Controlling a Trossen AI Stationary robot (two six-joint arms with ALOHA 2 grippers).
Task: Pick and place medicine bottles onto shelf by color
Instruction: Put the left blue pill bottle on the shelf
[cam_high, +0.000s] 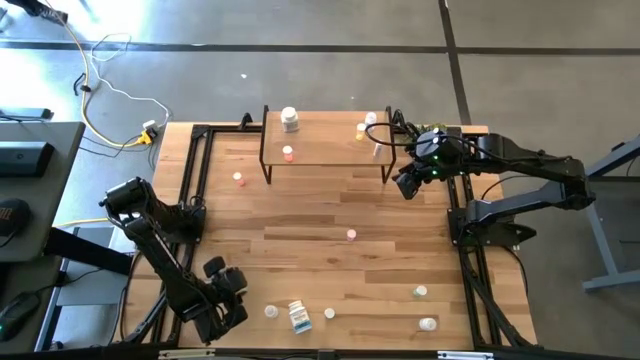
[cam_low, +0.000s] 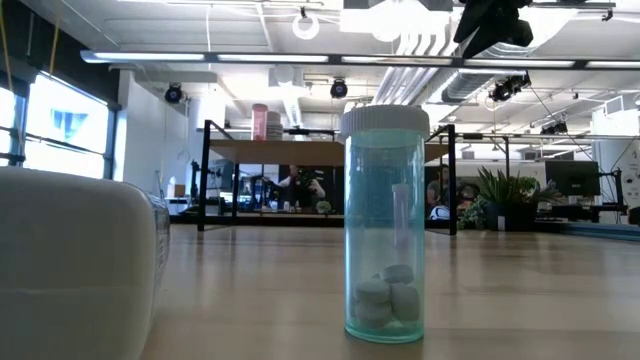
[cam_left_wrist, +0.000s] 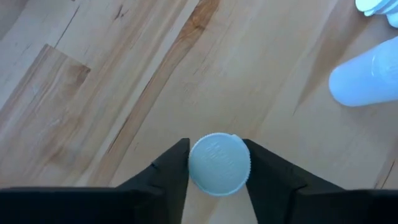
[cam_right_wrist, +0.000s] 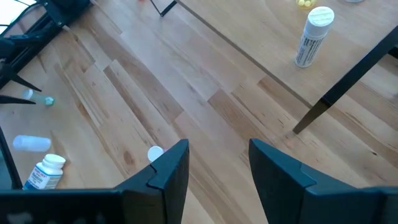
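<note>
My left gripper (cam_high: 224, 287) is near the table's near-left corner, pointing down. In the left wrist view it (cam_left_wrist: 217, 152) is shut on a small bottle with a white cap (cam_left_wrist: 218, 164). My right gripper (cam_high: 408, 184) hangs open over the table by the shelf's (cam_high: 325, 142) front right leg, holding nothing (cam_right_wrist: 217, 165). Several bottles stand on the shelf, among them a big white one (cam_high: 290, 120) and a labelled one (cam_right_wrist: 313, 36). Other bottles are scattered over the tabletop, such as a pink one (cam_high: 351, 235) and a blue-labelled one (cam_high: 299, 317). A teal bottle of pills (cam_low: 385, 225) stands upright. My left gripper has the small bottle by the rim of its white cap (cam_left_wrist: 194, 167), pinched between the two fingers, one on each side. The fingers come from above, pointing down, and the bottle stands upright between them. Whether its base is on the table, I cannot tell.
A pale bottle (cam_left_wrist: 365, 79) stands upright close to my left gripper. Black frame rails (cam_high: 190, 180) run along both sides of the table. The shelf's black legs (cam_right_wrist: 336, 99) stand in front of my right gripper. A big white bottle (cam_low: 75, 265) fills the low view's left.
</note>
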